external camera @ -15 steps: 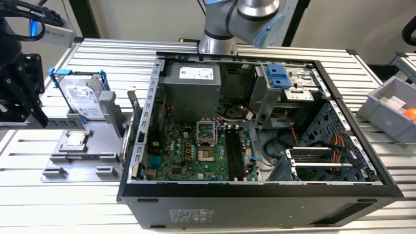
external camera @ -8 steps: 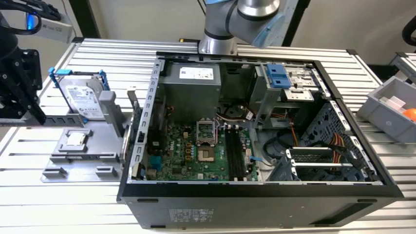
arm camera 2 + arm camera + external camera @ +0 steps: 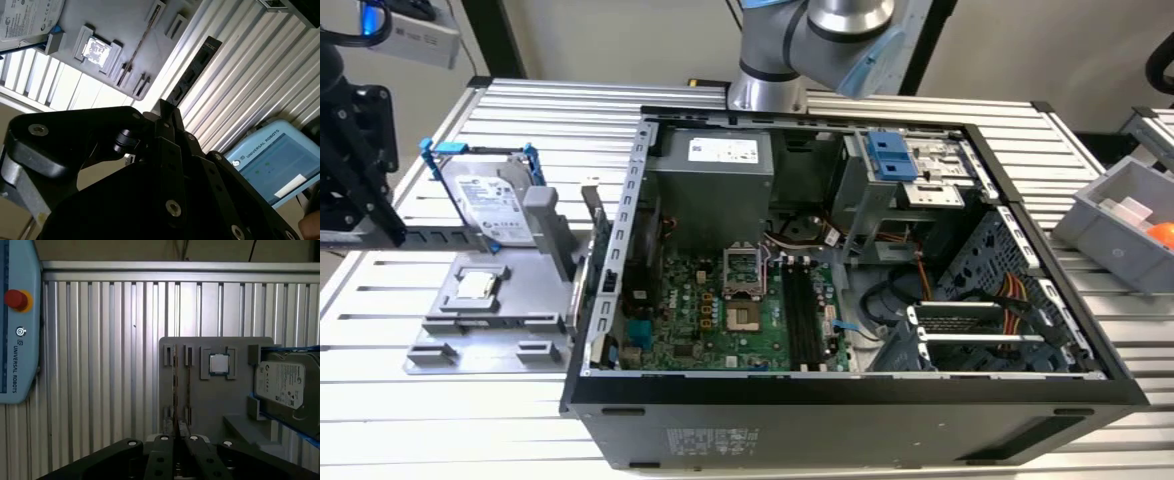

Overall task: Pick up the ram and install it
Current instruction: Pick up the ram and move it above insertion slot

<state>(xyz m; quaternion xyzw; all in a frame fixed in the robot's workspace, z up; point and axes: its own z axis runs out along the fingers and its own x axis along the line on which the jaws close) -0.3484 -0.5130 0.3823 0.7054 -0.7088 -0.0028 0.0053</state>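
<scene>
Ram [image 3: 175, 385]: on edge in the grey holder [image 3: 215, 405] slots, on the tabletop [image 3: 100, 365].
Pincer [image 3: 177, 426]: fingers closed on another ram stick, clear of the holder.
Processor chip [image 3: 219, 363]: beside the ram.

Parts holder [image 3: 494, 320] on table [image 3: 400, 400], exterior view's left of computer case [image 3: 854, 400]. On holder: hard drive [image 3: 494, 205], processor chip [image 3: 475, 285], ram [image 3: 175, 375] in slot.
</scene>
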